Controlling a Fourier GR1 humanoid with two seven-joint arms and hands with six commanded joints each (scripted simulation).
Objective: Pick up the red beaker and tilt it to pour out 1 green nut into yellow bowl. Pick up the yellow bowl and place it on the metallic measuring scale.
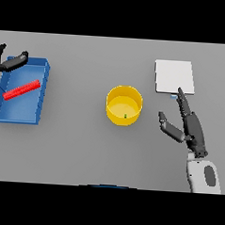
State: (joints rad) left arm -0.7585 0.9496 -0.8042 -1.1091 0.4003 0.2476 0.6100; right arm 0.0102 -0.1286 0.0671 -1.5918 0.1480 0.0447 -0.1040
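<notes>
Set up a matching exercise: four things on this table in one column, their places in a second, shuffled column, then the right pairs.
Things:
1. red beaker
2. green nut
3. metallic measuring scale
4. right hand

Places:
A. inside the yellow bowl
B. lying in the blue tray
C. open, right of the bowl, fingertips near the scale
D. far right of the table

Pairs: 1-B, 2-A, 3-D, 4-C

Light was even and flat across the grey table [84, 145], with no glare. Only faint, soft shading showed inside the yellow bowl [124, 105] and the blue tray [24, 116]. Edges looked undistorted.
</notes>
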